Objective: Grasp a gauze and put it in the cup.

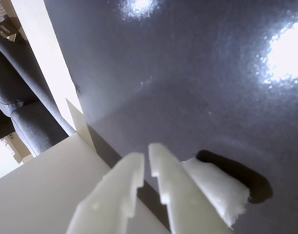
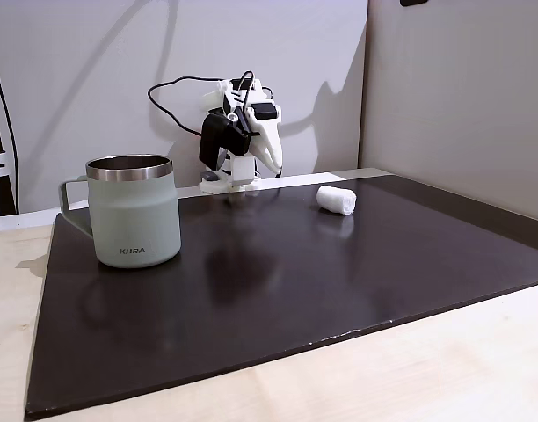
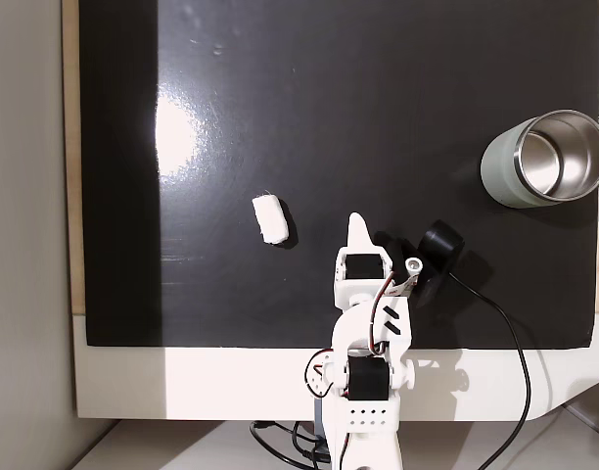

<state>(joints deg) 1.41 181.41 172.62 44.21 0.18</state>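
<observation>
The hand (image 3: pixel 356 223) hangs over the near edge of the dark mat (image 3: pixel 397 117), close to the arm's base, and grips nothing. In the wrist view its two white fingers (image 1: pixel 115 195) lie almost together, with just a narrow slit between them.

The gauze (image 3: pixel 270 218) lies on the mat, untouched. In the fixed view from above it sits at about nine o'clock from the hand, near it but clearly apart, with bare mat between the two. Its long axis runs roughly twelve to six in that view, leaning slightly toward eleven, so it lies nearly parallel to the line of the fingers and off to one side of them. The wrist view agrees: the gauze (image 1: pixel 214 187) shows just beside the fingers at their four o'clock, outside the slit.

The cup (image 3: pixel 544 162) stands upright and empty at about two o'clock from the hand in the view from above, well apart from it and on the opposite side from the gauze. In the fixed view from the front, the cup (image 2: pixel 133 211) sits at the left of the bench (image 2: pixel 480 369) with its handle turned outward.

The grasp looks not yet begun. The next move likely calls for the fingers to spread and the arm to swing toward nine o'clock until the roll sits between them.
</observation>
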